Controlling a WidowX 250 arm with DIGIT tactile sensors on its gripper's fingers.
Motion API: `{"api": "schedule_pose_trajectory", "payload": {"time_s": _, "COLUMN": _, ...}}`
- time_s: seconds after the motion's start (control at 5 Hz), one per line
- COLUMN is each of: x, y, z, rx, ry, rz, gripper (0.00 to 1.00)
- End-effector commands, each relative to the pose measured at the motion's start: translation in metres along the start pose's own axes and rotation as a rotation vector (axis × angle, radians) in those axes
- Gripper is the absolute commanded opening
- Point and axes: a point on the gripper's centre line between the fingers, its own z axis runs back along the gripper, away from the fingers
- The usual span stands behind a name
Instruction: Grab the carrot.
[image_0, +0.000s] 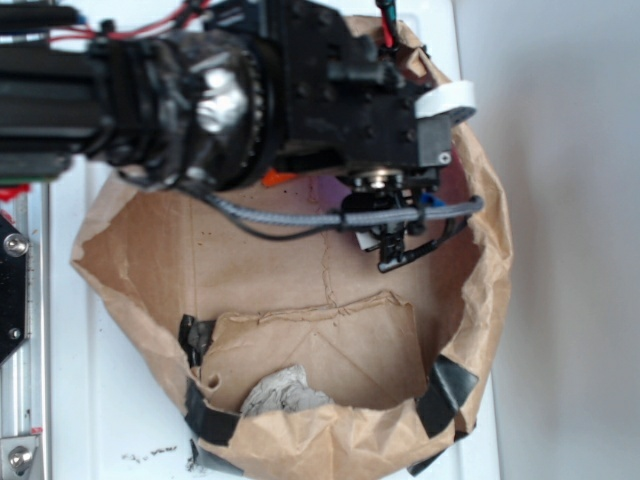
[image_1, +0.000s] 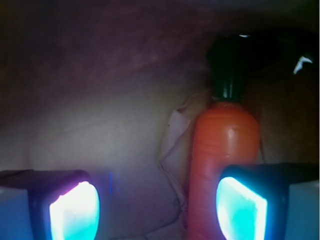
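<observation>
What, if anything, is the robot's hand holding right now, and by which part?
Nothing is held. The hand is open inside the paper bag; the carrot lies by one finger, not between the two.

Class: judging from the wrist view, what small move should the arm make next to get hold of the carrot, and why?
Probably a small sideways shift toward the carrot. The claw is open, but the carrot stands in front of one finger, not in the gap between the two, so closing now would likely miss.

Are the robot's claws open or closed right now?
Open. In the wrist view the gripper shows its two glowing pads far apart, nothing clamped; the carrot sits just behind the right pad.
</observation>
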Motion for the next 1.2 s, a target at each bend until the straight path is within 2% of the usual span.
{"api": "schedule_pose_trajectory", "payload": {"time_s": 0.0, "x": 0.009, "y": 0.018, "z": 0.041, "rx": -0.104, "ry": 0.049, "rz": -0.002, "gripper": 1.00}}
{"api": "schedule_pose_trajectory", "payload": {"time_s": 0.4, "x": 0.019, "y": 0.034, "z": 0.021, "rx": -0.018, "ry": 0.024, "rz": 0.069, "gripper": 1.00}}
{"api": "schedule_pose_trajectory", "payload": {"time_s": 0.8, "x": 0.022, "y": 0.021, "z": -0.005, "rx": 0.081, "ry": -0.021, "rz": 0.084, "gripper": 1.00}}
{"api": "schedule_pose_trajectory", "payload": {"time_s": 1.0, "x": 0.016, "y": 0.014, "z": -0.012, "rx": 0.100, "ry": -0.047, "rz": 0.056, "gripper": 1.00}}
